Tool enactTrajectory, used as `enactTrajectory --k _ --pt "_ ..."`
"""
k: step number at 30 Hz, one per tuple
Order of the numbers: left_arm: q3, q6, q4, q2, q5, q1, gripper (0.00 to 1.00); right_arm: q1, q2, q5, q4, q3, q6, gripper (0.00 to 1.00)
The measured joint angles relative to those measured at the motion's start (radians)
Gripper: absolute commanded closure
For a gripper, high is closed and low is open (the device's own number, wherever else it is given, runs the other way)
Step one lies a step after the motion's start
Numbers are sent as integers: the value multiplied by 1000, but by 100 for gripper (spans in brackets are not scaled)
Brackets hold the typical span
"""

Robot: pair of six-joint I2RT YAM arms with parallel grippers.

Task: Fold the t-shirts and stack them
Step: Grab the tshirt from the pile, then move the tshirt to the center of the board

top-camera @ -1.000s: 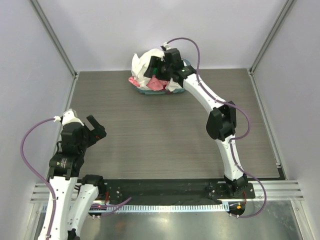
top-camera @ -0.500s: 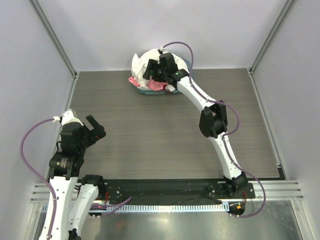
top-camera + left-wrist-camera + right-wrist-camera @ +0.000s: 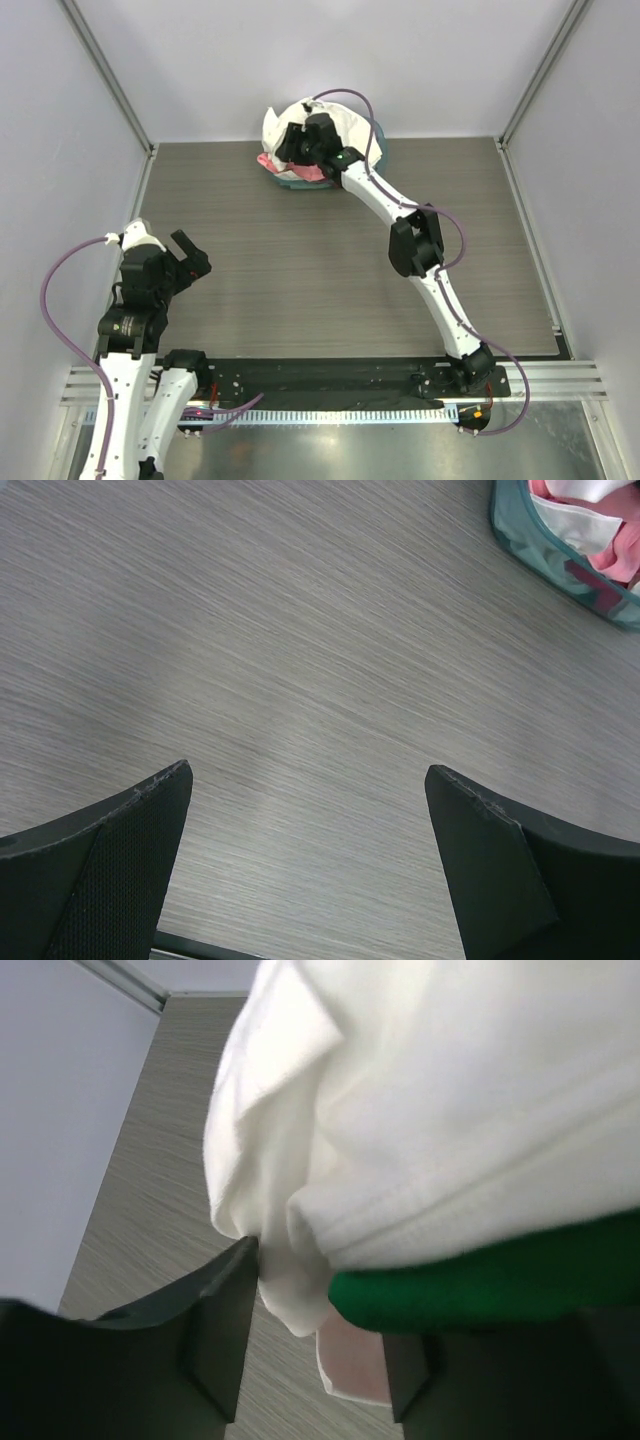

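The t-shirts lie heaped in a round blue-grey basket [image 3: 297, 183] at the back of the table. The white shirt [image 3: 275, 126] is on top and a pink one [image 3: 268, 160] spills over the front-left rim. My right gripper [image 3: 291, 146] reaches into the heap. In the right wrist view its jaws stand open [image 3: 320, 1300], with a fold of the white shirt [image 3: 450, 1090] and the edge of a green shirt [image 3: 480, 1285] between them, and pink cloth [image 3: 355, 1365] below. My left gripper [image 3: 186, 256] is open and empty, high over the table at the left [image 3: 308, 780].
The basket also shows in the left wrist view [image 3: 520, 540], with pink and white cloth in it. Grey walls and metal frame posts bound the wood-grain table [image 3: 300, 280] on the left, back and right.
My right gripper has moved left and down across the basket into the left side of the shirt heap. The left arm has not moved.
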Motion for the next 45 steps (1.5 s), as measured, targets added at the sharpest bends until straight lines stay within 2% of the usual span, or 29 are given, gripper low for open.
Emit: enactTrajectory --k 1,3,4,7,16,20,27,31,33,38,42,45 --pt "0 0 0 0 1 2 0 3 0 1 8 2 0 61" --pt "0 0 0 0 4 7 0 9 0 3 23 3 -1 71" --pt "0 0 0 0 4 8 0 10 0 3 28 3 1 81" --pt "0 0 0 0 6 10 0 11 0 3 38 3 0 98" --pt "0 0 0 1 7 14 0 29 -11 -60 38 57 -2 99" --pt "0 -1 0 4 7 14 0 58 -106 -103 47 68 -2 99" --pt "0 -3 0 24 6 14 0 130 -540 -165 90 14 -7 99" --pt "0 -3 0 34 6 14 0 131 -906 -103 122 -219 -35 99" --pt "0 -3 -1 37 6 14 0 126 -1079 -35 135 -397 -39 99" --pt "0 -3 -2 48 6 14 0 102 -1456 261 100 -903 6 99" --pt "0 -3 -3 71 6 14 0 76 -1672 551 -138 -1301 167 99" --pt "0 -2 -3 90 7 13 0 63 -1811 695 -316 -1555 284 94"
